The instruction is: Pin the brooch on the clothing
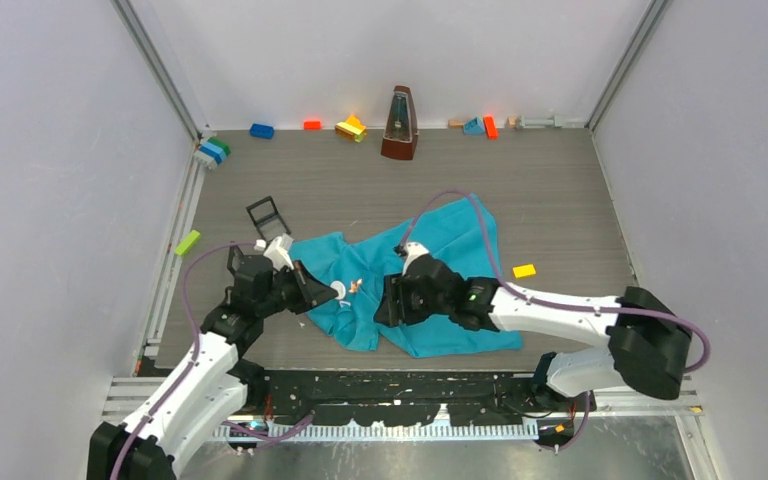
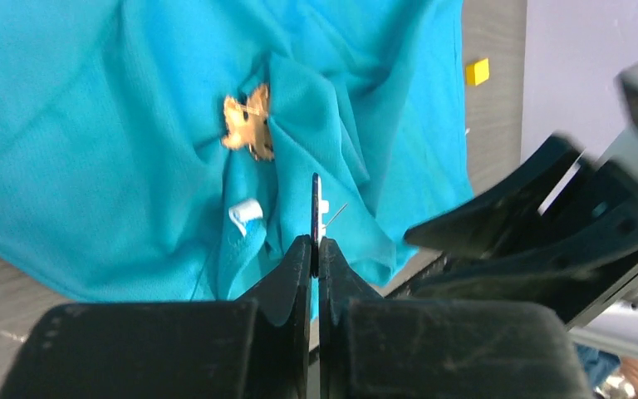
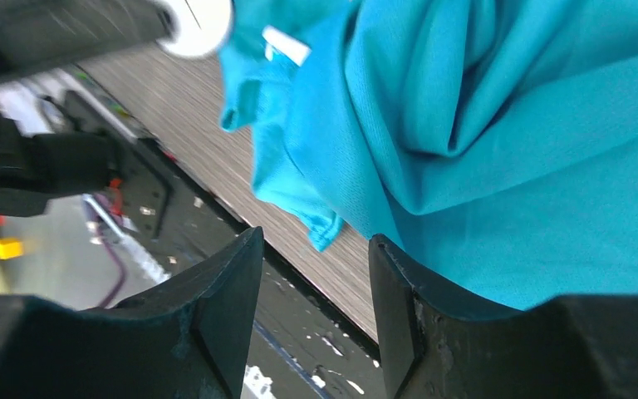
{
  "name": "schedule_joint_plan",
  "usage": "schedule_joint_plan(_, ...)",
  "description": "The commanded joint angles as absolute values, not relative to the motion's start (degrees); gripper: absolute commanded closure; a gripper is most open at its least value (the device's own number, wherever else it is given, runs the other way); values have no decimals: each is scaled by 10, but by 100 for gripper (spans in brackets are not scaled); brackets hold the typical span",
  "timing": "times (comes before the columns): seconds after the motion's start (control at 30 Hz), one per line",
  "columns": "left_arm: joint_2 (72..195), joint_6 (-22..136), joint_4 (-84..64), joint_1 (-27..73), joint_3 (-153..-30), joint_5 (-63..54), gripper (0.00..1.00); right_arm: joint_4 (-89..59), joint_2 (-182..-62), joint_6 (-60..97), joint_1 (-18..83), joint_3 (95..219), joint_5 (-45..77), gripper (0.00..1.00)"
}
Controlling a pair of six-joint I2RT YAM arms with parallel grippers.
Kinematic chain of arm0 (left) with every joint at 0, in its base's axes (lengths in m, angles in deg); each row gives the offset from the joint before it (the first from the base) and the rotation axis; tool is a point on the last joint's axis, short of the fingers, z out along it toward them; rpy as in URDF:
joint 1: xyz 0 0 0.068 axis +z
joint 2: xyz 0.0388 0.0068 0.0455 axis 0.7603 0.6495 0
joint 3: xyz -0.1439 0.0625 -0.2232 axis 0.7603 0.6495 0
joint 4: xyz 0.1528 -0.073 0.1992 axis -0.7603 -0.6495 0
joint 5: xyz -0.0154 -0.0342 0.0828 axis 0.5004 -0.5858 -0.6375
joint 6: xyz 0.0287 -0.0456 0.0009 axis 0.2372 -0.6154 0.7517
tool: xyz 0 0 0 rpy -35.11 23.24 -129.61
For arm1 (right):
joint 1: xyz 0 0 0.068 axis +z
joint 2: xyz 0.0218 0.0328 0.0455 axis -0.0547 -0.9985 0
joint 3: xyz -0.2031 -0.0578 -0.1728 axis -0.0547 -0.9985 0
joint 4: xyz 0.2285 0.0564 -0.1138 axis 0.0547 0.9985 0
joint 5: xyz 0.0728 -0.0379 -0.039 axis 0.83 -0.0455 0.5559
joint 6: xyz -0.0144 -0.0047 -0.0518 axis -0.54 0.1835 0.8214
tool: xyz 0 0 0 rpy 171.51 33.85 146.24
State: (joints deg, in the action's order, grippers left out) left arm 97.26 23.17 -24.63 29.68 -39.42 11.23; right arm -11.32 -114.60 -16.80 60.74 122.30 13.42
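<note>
The teal-blue T-shirt point(image 1: 430, 270) lies crumpled on the table between both arms. A small gold brooch point(image 1: 356, 286) rests on its folds, and it also shows in the left wrist view point(image 2: 247, 125). The white neck label point(image 2: 245, 212) sits just below it. My left gripper point(image 1: 325, 292) is shut on a thin round white disc point(image 1: 339, 290), seen edge-on point(image 2: 316, 208) just short of the brooch. My right gripper point(image 1: 388, 300) is open and empty point(image 3: 316, 241), held above the shirt's near edge point(image 3: 498, 166). The disc point(image 3: 195, 25) shows ahead of it.
A metronome point(image 1: 399, 123) and several coloured bricks stand along the back wall. A black frame point(image 1: 267, 215) lies behind the left gripper. A green brick point(image 1: 188, 242) lies at the left and a yellow brick point(image 1: 524, 270) to the right of the shirt. The table's front edge point(image 3: 299, 274) is nearer the front than the right gripper.
</note>
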Motion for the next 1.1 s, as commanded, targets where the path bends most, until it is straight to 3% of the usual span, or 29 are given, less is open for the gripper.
schedule_joint_plan(0.0,1001,180,-101,303,-388,60,100,-60,-1191,-166,659,1276,29,46)
schedule_joint_plan(0.1,1036,185,-68,305,-389,50,100,-22,-1224,-168,680,1288,-2,59)
schedule_joint_plan(0.17,1059,191,-48,308,-389,46,100,1,-1231,-170,693,1289,-4,89)
schedule_joint_plan(0.23,1082,200,-32,312,-388,40,100,23,-1226,-175,702,1283,-4,98)
schedule_joint_plan(0.3,1096,205,-24,315,-386,34,100,47,-1211,-183,709,1269,-1,99)
schedule_joint_plan(0.53,1103,233,-23,319,-374,-2,100,76,-1117,-244,717,1194,26,99)
schedule_joint_plan(0.6,1103,231,-14,321,-364,-17,100,67,-1093,-246,717,1186,17,92)
schedule_joint_plan(0.67,1108,230,-1,322,-360,-24,100,52,-1081,-239,716,1190,3,74)
schedule_joint_plan(0.73,1118,229,4,323,-360,-24,100,39,-1085,-226,715,1204,-10,63)
schedule_joint_plan(0.8,1126,229,8,324,-362,-20,100,24,-1101,-211,710,1221,-12,57)
schedule_joint_plan(0.97,1139,227,18,326,-361,-15,100,-12,-1178,-170,698,1260,-9,52)
schedule_joint_plan(1.03,1148,227,28,327,-358,-16,100,-15,-1207,-159,694,1275,-10,53)
schedule_joint_plan(1.07,1155,227,34,328,-357,-17,100,-14,-1216,-156,693,1282,-10,58)
